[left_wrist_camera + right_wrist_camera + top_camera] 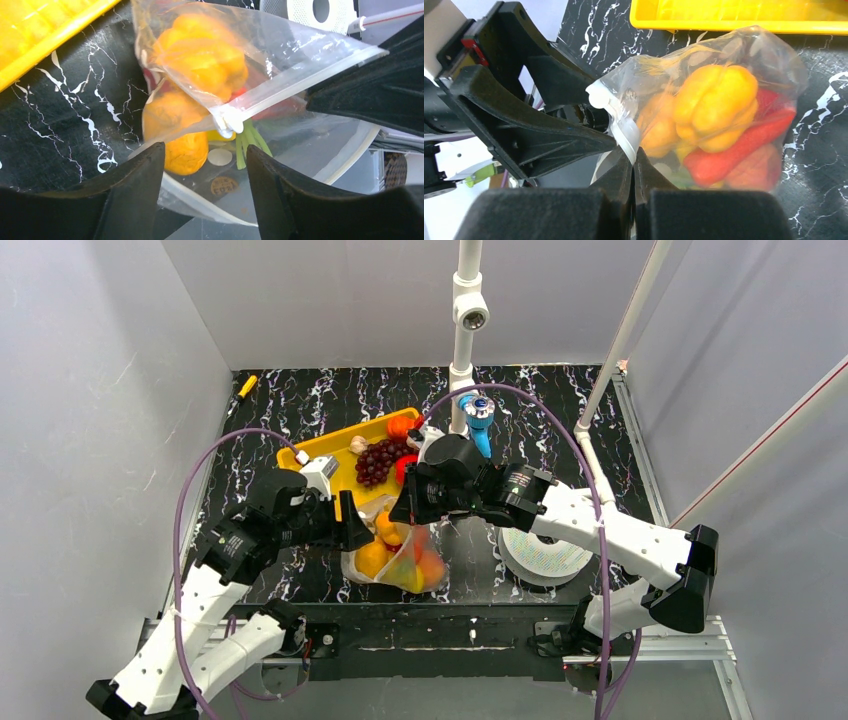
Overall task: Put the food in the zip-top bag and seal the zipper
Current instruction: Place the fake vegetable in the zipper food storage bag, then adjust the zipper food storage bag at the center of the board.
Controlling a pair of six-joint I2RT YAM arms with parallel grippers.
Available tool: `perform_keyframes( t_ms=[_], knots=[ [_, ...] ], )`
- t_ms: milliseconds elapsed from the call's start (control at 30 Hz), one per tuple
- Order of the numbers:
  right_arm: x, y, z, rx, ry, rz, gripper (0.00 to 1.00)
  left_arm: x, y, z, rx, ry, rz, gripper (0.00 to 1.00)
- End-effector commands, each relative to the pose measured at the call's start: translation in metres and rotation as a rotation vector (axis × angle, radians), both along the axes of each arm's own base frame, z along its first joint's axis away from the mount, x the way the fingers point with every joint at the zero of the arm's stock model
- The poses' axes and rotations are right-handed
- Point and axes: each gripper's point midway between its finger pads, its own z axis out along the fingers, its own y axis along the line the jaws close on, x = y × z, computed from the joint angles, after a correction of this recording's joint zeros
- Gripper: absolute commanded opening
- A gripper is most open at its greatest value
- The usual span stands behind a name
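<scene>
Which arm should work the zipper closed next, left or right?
Left. The left gripper is open and free, pointed at the zipper and its white end. The right gripper is shut on the zip-top bag at its mouth edge, anchoring it.

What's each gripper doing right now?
Left gripper: open, holding nothing.
Right gripper: closed on the zipper of the zip-top bag.

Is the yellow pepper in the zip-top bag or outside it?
Inside. The yellow pepper shows through the plastic of the zip-top bag, beside red food.
</scene>
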Motion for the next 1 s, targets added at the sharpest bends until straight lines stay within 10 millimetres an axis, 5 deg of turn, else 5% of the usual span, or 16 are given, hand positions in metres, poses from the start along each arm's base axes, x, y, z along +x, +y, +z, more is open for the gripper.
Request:
perform_keyframes(
  t_ms=[0, 167, 400, 533, 767, 967],
  knots=[
    [0.004, -0.006, 0.018, 0.007, -0.050, -0.005, 0.01, 0.007, 0.004, 0.011, 0.009, -0.073, 0.008, 0.63],
    [0.008, -0.007, 0.020, -0.011, -0.080, -0.012, 0.01, 0.006, -0.006, 0.014, -0.006, -0.090, -0.078, 0.74],
    [0.008, -0.004, 0.019, -0.019, -0.085, 0.001, 0.01, 0.009, -0.019, 0.007, -0.023, -0.046, -0.124, 0.73],
    [0.010, -0.008, 0.016, -0.048, -0.112, 0.000, 0.01, 0.014, -0.018, 0.010, -0.018, -0.059, -0.107, 0.56],
    [0.023, -0.029, 0.001, -0.193, -0.218, -0.023, 0.01, 0.012, -0.028, 0.037, -0.096, -0.085, -0.128, 0.04],
    [0.028, -0.046, -0.015, -0.333, -0.314, -0.014, 0.08, 0.013, -0.033, 0.059, -0.181, -0.123, -0.099, 0.00]
  ],
)
